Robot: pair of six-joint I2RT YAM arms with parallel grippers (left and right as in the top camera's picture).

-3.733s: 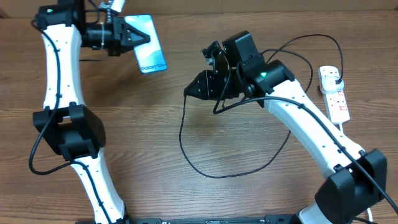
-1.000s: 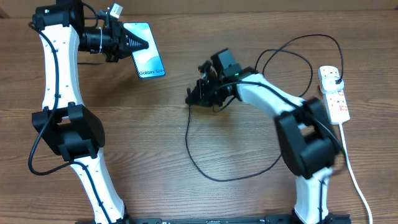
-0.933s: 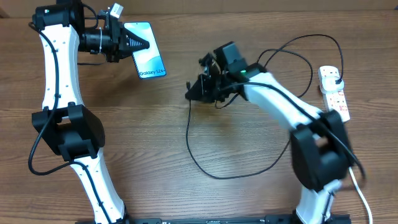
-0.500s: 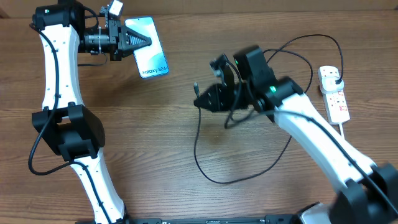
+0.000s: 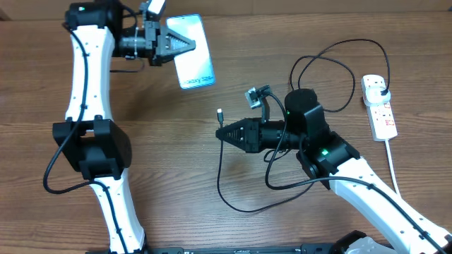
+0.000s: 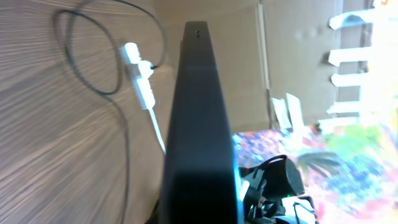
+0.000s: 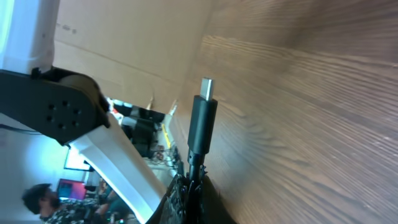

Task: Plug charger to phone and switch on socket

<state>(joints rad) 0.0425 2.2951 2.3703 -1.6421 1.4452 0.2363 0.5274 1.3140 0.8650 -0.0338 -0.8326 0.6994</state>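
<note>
My left gripper (image 5: 186,42) is shut on the phone (image 5: 194,61) and holds it raised at the back, its light blue screen facing up. In the left wrist view the phone (image 6: 199,124) shows edge-on as a dark slab. My right gripper (image 5: 222,132) is shut on the charger (image 5: 220,176) just behind its connector, which points toward the back. The connector (image 7: 202,118) stands free above the wood in front of the right gripper (image 7: 189,186). The thin black cable loops across the table to its plug in the socket (image 5: 379,106) at the far right.
The socket's white cord (image 5: 393,169) runs down the right edge. Cable loops (image 5: 332,63) lie behind my right arm. The left wrist view shows the socket (image 6: 140,84) and the cable (image 6: 93,62) far off. The left arm's white link (image 7: 118,168) crosses the right wrist view.
My left gripper has carried the phone to the right. My right gripper has drawn back toward the table's front with the charger, and the cable loop has shifted with it.
</note>
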